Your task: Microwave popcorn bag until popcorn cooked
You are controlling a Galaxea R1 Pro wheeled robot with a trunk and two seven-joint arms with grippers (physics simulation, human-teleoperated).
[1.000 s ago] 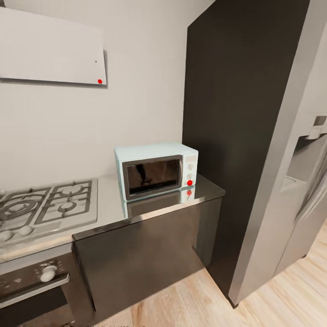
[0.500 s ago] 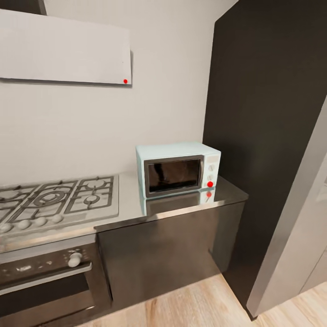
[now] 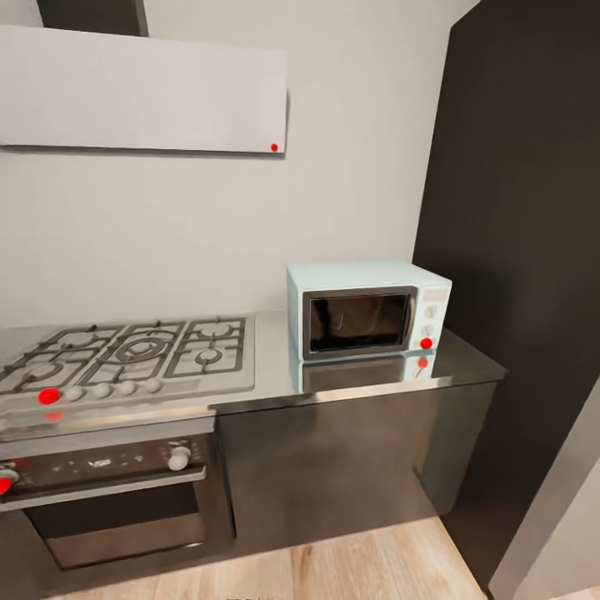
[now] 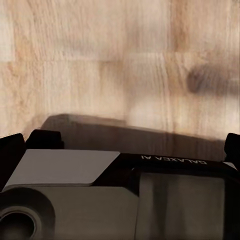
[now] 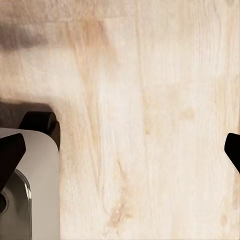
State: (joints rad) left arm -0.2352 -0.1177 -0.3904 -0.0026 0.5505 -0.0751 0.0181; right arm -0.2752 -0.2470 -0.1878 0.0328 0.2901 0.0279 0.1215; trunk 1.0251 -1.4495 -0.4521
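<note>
From the head view, the small pale blue boxy microwave (image 3: 368,319) with its dark-framed glass door shut stands on the long grey, slightly reflective bench (image 3: 275,379), at its right end beside a tall dark cabinet wall (image 3: 517,250). A red light glows at the foot of its white control panel. To its left lies the steel gas hob (image 3: 125,358) with burner grates, and below that the dark built-in oven (image 3: 108,492) with knobs. A flat pale hood (image 3: 142,90) hangs on the wall above the hob.

From the left wrist view, the left tool's (image 4: 120,145) dark fingertips sit at the two edges — wide apart, empty — over the robot's grey base (image 4: 100,200) and the light wooden floor (image 4: 120,60).

From the right wrist view, the right tool's (image 5: 125,147) tips likewise stand spread, holding nothing, above the floor.
</note>
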